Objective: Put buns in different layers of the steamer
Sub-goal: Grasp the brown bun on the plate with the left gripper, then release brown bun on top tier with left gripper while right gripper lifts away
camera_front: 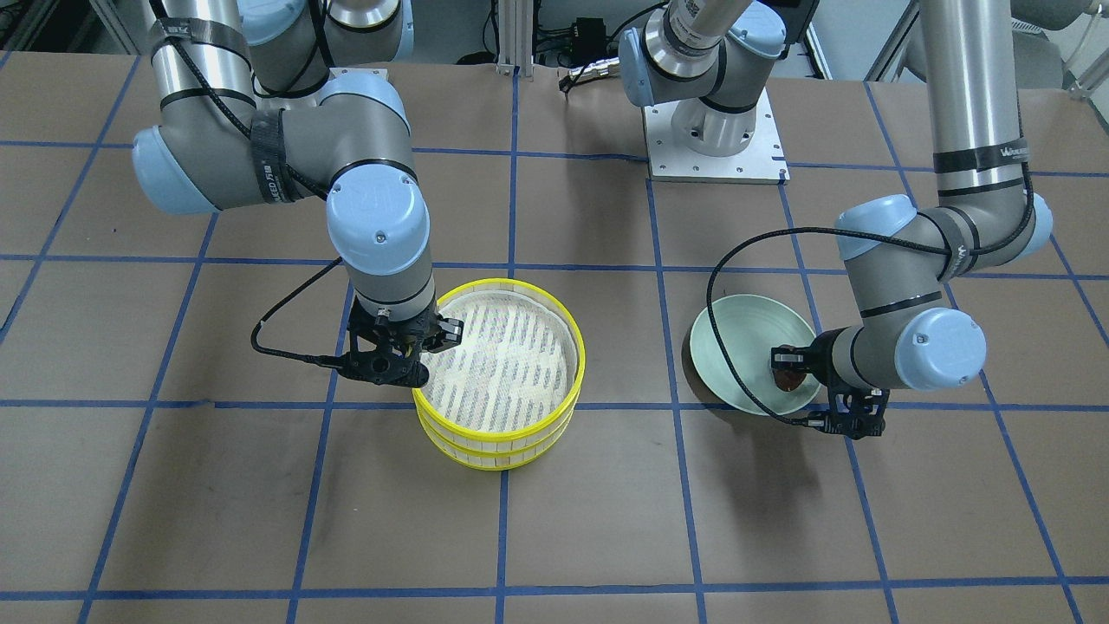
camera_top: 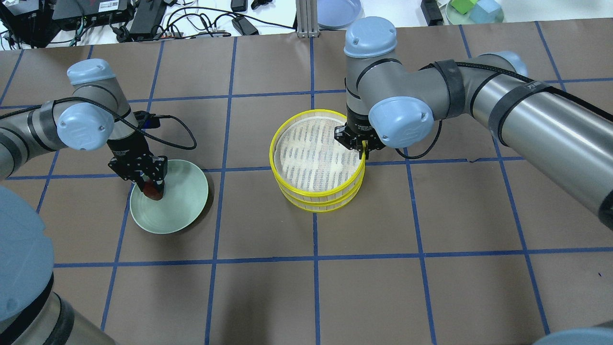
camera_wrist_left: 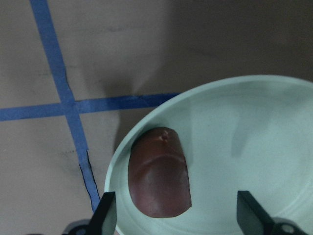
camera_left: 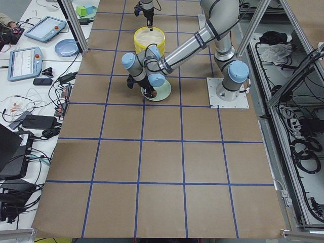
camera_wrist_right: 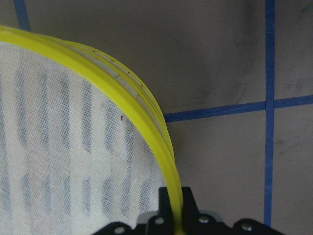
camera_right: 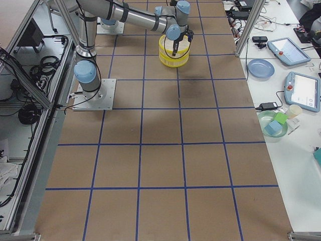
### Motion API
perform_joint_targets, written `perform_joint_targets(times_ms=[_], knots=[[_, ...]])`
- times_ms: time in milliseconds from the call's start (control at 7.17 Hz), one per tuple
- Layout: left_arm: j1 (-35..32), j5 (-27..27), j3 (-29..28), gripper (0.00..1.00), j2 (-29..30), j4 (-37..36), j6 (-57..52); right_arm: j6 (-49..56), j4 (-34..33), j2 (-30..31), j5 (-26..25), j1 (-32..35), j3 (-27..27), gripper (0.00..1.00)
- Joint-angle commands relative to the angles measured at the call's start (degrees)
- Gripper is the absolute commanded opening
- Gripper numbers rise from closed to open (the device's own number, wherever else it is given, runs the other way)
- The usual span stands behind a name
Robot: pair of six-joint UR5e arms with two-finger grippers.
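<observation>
Two yellow-rimmed steamer trays stand stacked at the table's middle, the top tray [camera_top: 313, 153] on the lower tray [camera_top: 316, 203]. The top tray's mesh floor holds nothing. My right gripper [camera_top: 363, 149] is shut on the top tray's rim [camera_wrist_right: 122, 103] at its right side. A dark reddish-brown bun [camera_top: 153, 190] lies in the pale green plate [camera_top: 182, 201] near its left rim. My left gripper [camera_top: 152, 184] hangs open just over that bun [camera_wrist_left: 159, 174], one finger [camera_wrist_left: 105, 215] on each side. The cream-yellow bun is out of view; the lower tray's inside is hidden.
The brown table cover carries a blue tape grid. The left arm's metal base plate [camera_front: 715, 147] sits at the robot's side of the table. A blue plate [camera_top: 337, 12], cables and blocks lie beyond the far edge.
</observation>
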State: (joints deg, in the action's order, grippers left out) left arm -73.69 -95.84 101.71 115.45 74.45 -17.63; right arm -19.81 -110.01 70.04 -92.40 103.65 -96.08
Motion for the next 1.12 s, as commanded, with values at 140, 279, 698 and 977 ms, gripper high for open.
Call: perform_joint_targets(times_ms=[140, 279, 698, 977], knots=[[-0.22, 0.57, -1.59, 0.00, -1.63, -0.10, 4.25, 0.38, -0.30, -0.16, -1.11, 0.33, -0.51, 0.00], [-1.09, 1.53, -3.86, 0.00, -3.20, 1.38, 6.45, 0.47, -0.30, -0.25, -1.73, 0.33, -0.60, 0.00], [-6.97, 11.34, -9.33, 0.00, -8.74, 7.19, 21.62, 0.47, -0.12, -0.25, -1.91, 0.24, -0.77, 0.86], [-13.11, 19.51, -9.42, 0.00, -10.77, 6.59, 34.87, 0.73, -0.29, 1.84, -1.82, -0.11, 0.36, 1.00]])
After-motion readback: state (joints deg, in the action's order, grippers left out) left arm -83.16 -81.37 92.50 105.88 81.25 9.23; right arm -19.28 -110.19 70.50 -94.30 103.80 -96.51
